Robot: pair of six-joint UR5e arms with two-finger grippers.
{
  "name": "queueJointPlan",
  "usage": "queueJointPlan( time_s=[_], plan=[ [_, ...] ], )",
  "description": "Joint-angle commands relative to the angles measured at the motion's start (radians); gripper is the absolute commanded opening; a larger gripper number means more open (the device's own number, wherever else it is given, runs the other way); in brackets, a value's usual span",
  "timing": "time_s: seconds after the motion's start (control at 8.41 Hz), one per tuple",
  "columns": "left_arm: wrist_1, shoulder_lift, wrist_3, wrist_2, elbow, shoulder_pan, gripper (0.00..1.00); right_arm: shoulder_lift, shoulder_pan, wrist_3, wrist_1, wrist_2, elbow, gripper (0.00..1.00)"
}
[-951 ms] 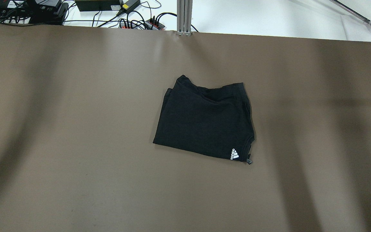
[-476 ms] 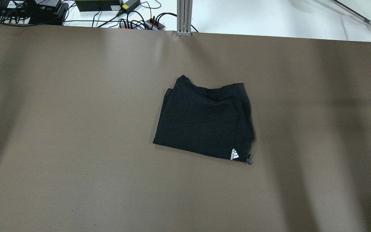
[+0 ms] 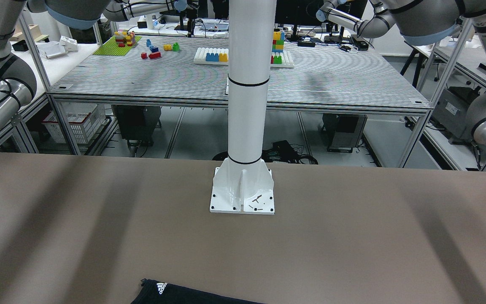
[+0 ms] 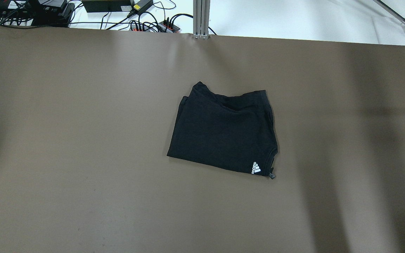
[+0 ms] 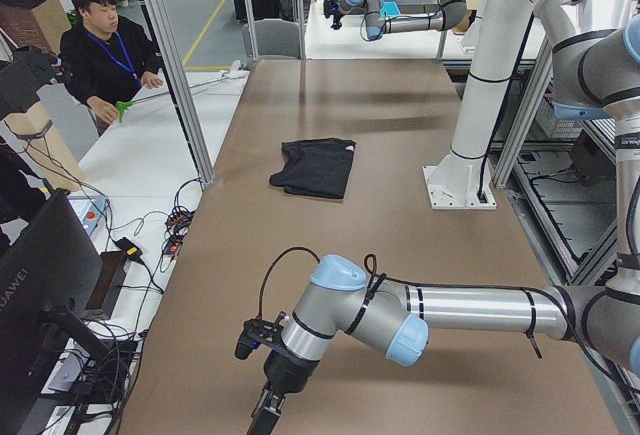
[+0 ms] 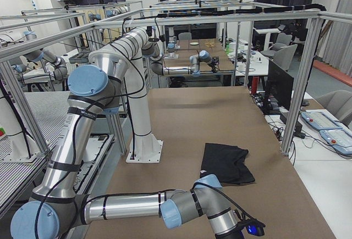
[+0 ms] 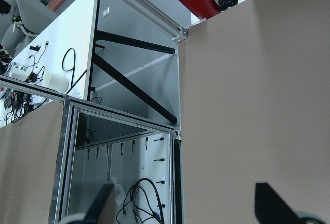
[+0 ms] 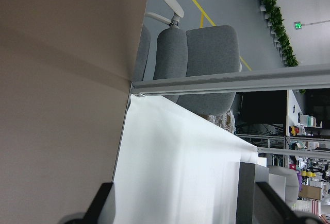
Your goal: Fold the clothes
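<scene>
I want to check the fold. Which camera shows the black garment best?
The overhead exterior view: the whole garment lies unobstructed, logo visible. Both side views show it small and slanted; the front-facing view catches only one edge; the wrist cameras miss it.

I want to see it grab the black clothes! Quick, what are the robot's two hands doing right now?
Left gripper: open, holding nothing.
Right gripper: open, holding nothing.

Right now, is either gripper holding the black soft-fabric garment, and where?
Nothing is held: the left gripper and the right gripper are open, and the black soft-fabric garment lies free.
</scene>
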Motion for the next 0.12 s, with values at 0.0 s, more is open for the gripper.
queueJointPlan(
  time_s=[0.0],
  plan=[
    [-0.01,0.004,0.023,0.004,0.002,0.002,0.95,0.001,-0.001,-0.001,0.001,0.0,-0.005,0.94]
  ],
)
